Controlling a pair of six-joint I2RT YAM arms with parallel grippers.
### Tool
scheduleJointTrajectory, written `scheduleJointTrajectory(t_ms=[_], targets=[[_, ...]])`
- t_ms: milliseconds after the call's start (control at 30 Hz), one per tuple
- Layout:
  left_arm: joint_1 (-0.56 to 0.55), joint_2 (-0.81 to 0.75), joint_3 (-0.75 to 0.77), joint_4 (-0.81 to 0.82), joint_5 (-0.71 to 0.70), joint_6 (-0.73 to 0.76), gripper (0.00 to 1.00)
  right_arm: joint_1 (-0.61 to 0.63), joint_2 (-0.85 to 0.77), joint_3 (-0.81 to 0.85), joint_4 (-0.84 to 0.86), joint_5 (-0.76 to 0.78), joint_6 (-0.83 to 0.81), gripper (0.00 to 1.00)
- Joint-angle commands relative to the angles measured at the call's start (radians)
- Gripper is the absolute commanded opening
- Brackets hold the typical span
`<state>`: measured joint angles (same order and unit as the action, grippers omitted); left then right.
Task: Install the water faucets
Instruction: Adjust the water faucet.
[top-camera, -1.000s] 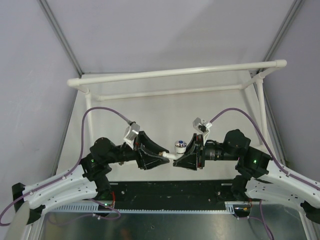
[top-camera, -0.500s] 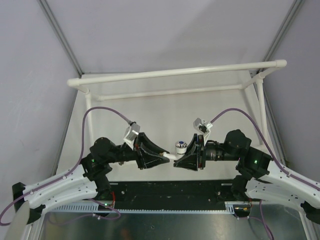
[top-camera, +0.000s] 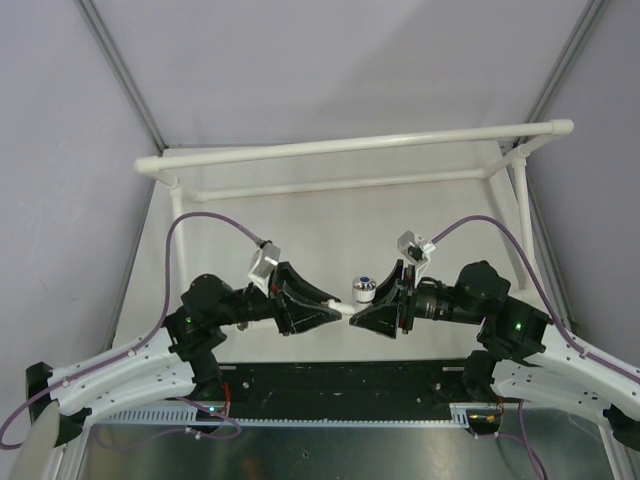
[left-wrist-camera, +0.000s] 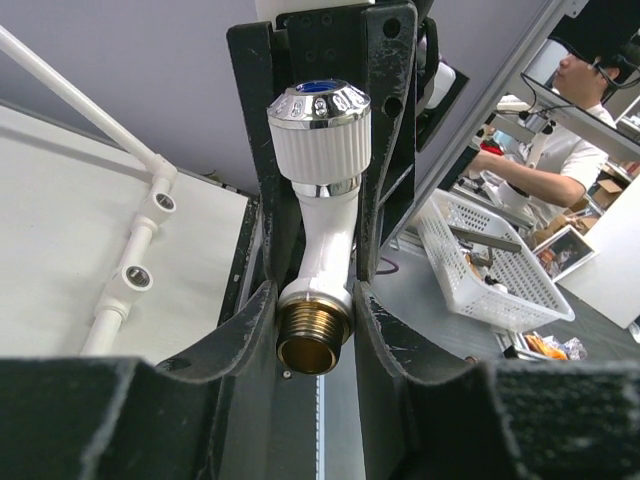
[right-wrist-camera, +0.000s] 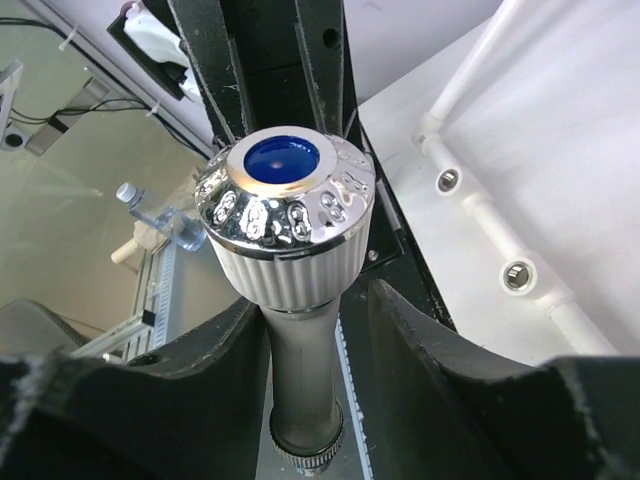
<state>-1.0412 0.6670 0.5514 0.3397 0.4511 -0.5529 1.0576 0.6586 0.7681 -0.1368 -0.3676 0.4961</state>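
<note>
**Top external:** the small white plastic faucet with a blue-centred chrome knob (top-camera: 362, 290) hangs above the table (top-camera: 300, 215). It sits between the left gripper (top-camera: 338, 309) and right gripper (top-camera: 355, 312), which meet tip to tip.

**Left wrist:** the left fingers (left-wrist-camera: 262, 325) pinch the collar just above the brass thread (left-wrist-camera: 312, 342). The thread points back at this arm and the knob points away.

**Right wrist:** the knob faces this camera. The right fingers (right-wrist-camera: 235, 345) flank the neck with a dark gap on one side, so I cannot tell whether they grip. The metal-threaded tee sockets (right-wrist-camera: 515, 272) in the long white pipe lie well apart, off to the right.

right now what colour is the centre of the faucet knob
Blue. The right wrist view shows the faucet cap best.
</note>
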Motion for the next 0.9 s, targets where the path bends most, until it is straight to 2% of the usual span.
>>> scheduleJointTrajectory(t_ms=[0, 267, 400, 867], targets=[[-0.011, -0.024, -0.008, 0.094, -0.024, -0.032, 0.0, -0.009, -0.018, 0.009, 0.053, 0.089, -0.002, 0.48], [-0.011, -0.026, -0.02, 0.125, -0.083, -0.058, 0.0, 0.009, -0.03, -0.023, 0.119, 0.175, 0.025, 0.5], [-0.011, -0.03, -0.031, 0.141, -0.112, -0.071, 0.0, 0.032, -0.041, -0.071, 0.226, 0.221, 0.031, 0.49], [-0.011, -0.028, -0.052, 0.193, -0.153, -0.098, 0.0, 0.083, -0.002, -0.078, 0.32, 0.266, 0.013, 0.42]])
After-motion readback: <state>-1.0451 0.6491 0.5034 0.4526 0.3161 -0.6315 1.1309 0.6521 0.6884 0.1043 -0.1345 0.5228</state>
